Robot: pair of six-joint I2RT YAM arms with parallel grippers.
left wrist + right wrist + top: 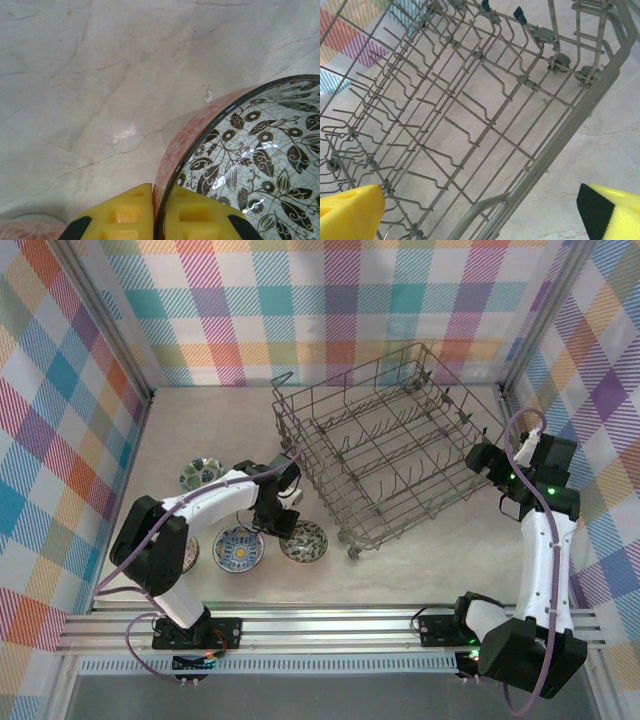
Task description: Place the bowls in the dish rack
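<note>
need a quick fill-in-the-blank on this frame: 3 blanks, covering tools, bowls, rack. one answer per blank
1. The left tool is shut on the ___ of the black-leaf bowl.
2. The right tool stands ___ at the near edge of the dish rack.
3. The blue-white bowl rests on the ___, outside the dish rack.

Missing words: rim; open; table
</note>
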